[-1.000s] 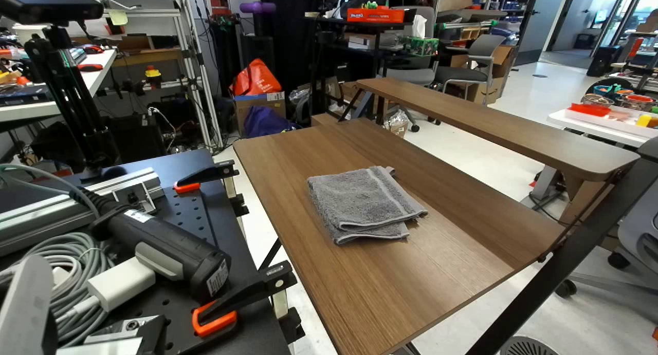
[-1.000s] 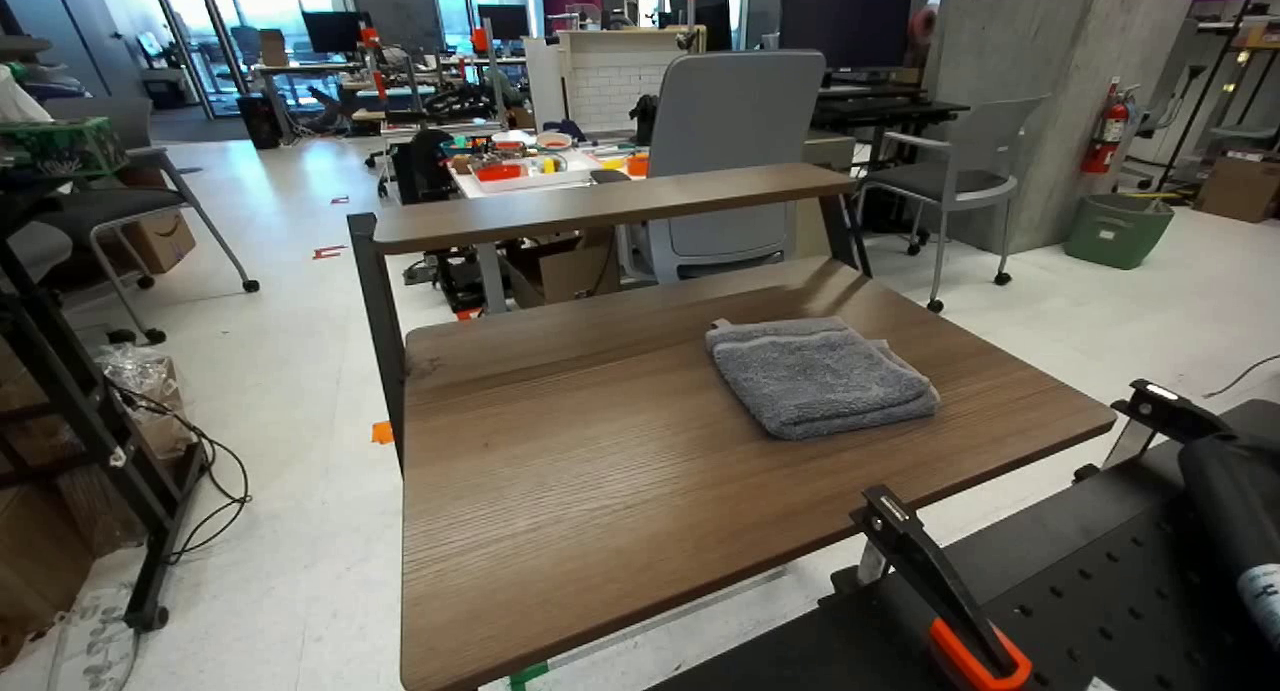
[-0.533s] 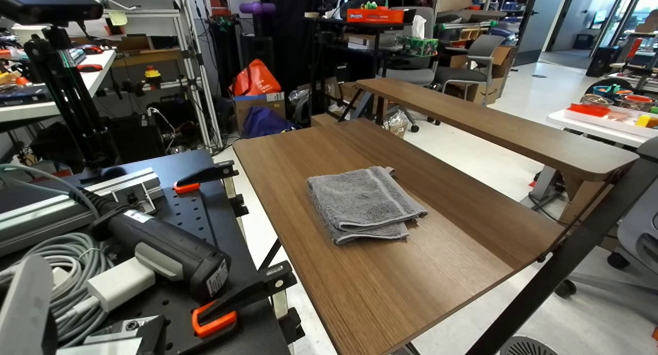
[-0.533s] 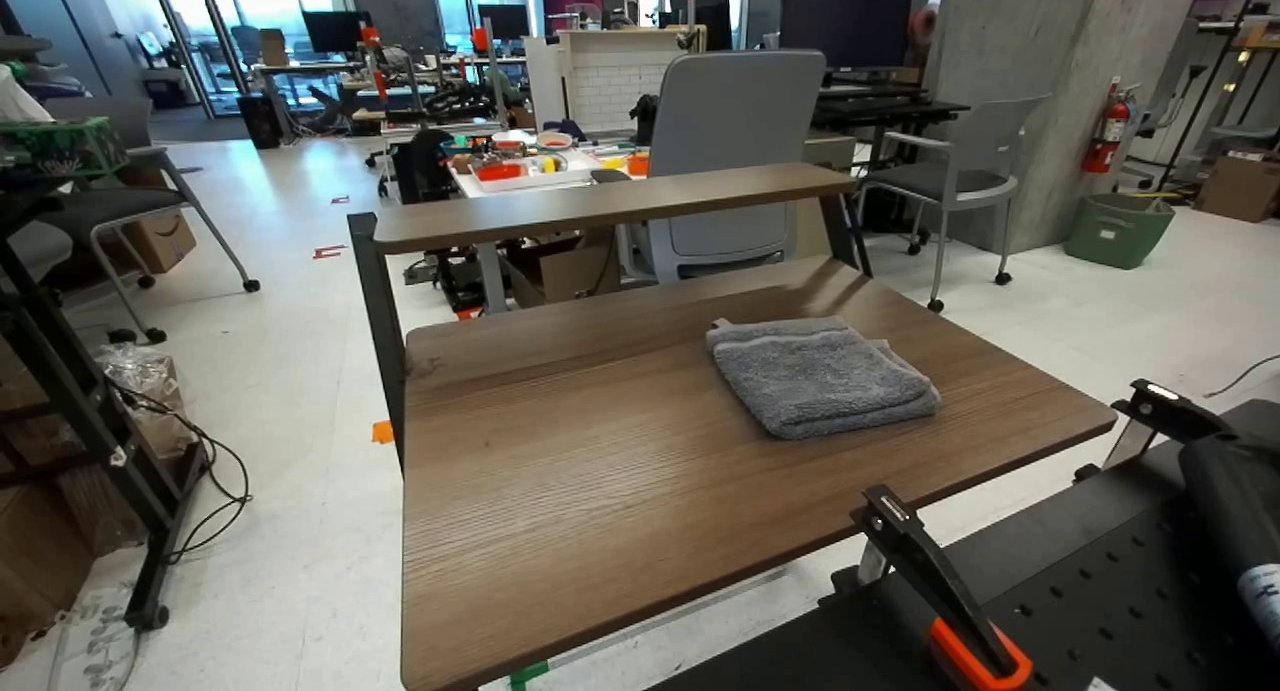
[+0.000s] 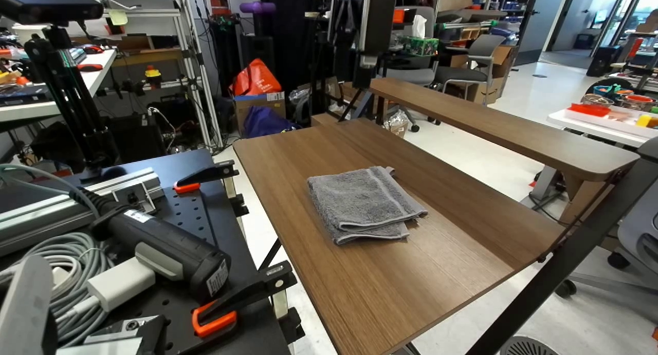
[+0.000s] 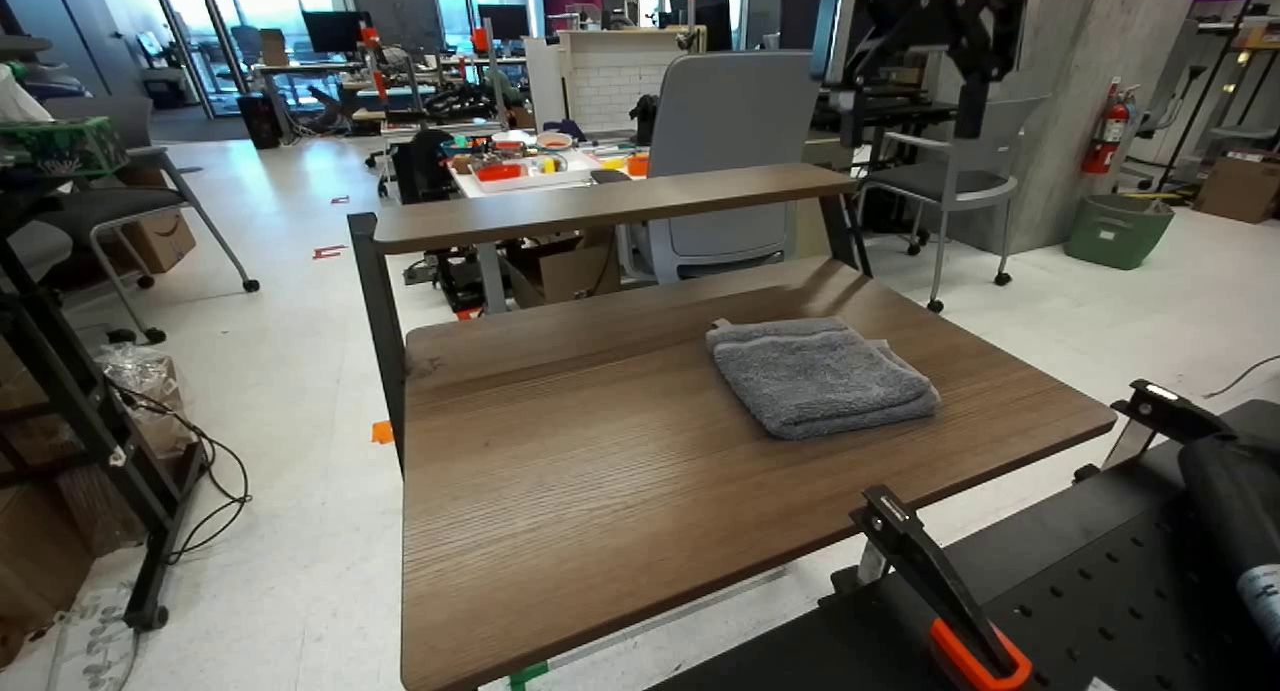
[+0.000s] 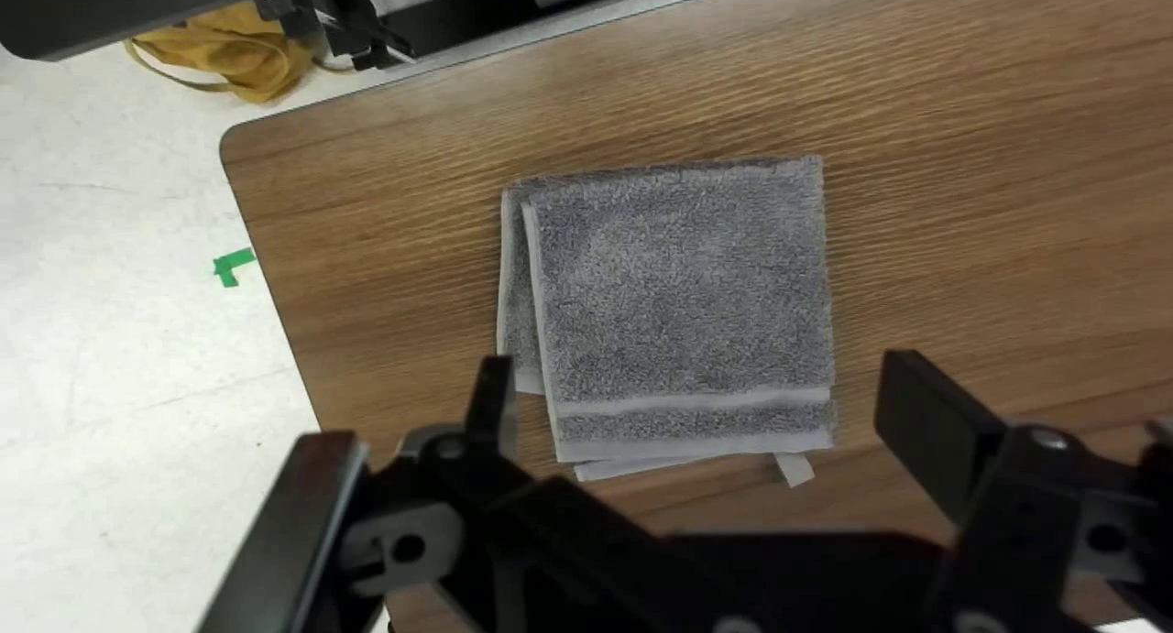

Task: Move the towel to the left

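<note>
Pale workroom floor [image 6: 310, 551], folded towel [image 7: 683, 285] untouched, gripper [image 6: 911, 126] hanging high

Across that floor stand a grey office chair [image 6: 735, 121] and, well off to one side, a green bin [image 6: 1118, 233]. Nearer lies a smooth-looking wood-grain tabletop [image 5: 462, 262] with a raised shelf [image 5: 493, 124] along one long side; a gripper swung too far that way while low could strike it. Opposite runs a black bench [image 5: 193, 219], its clamps [image 6: 938, 579] set on the edge facing the tabletop: another thing to foul on.

Folded flat, the towel rests nearer one short end of the tabletop than the other. Whose left is meant, the task does not say. In the wrist view that short end is on the left, so a careless shove in that direction might carry the cloth over the edge; in an exterior view the longer run of tabletop [image 6: 560, 491] is on the left.

Well above the tabletop, the gripper holds nothing, its fingers [image 7: 935, 431] spread wide. Since the towel nearly fills the gap in the wrist view despite lying farther off, it is probably too broad to straddle, and pinching an edge looks likelier to work. Too shallow a pinch could take just the upper layer and open the fold; too deep a descent could press the fingers into the wood. Near one border a small pale tag [image 7: 794, 469] sticks out, likely a poor hold if caught alone.
</note>
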`<action>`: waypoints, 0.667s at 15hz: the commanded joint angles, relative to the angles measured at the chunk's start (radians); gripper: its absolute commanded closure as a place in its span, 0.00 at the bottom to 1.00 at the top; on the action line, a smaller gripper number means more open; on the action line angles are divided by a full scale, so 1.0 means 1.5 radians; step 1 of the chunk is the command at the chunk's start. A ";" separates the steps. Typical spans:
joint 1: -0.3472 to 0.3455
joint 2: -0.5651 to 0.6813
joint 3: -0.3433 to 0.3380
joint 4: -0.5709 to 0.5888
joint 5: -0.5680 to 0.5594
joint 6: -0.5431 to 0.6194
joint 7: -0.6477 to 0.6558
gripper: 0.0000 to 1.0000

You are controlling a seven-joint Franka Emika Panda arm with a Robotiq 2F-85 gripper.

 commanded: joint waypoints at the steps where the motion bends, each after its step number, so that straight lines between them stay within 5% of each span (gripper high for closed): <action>1: 0.010 0.062 -0.013 0.018 -0.040 0.049 0.062 0.00; 10: 0.014 0.198 -0.055 0.047 -0.031 0.118 0.099 0.00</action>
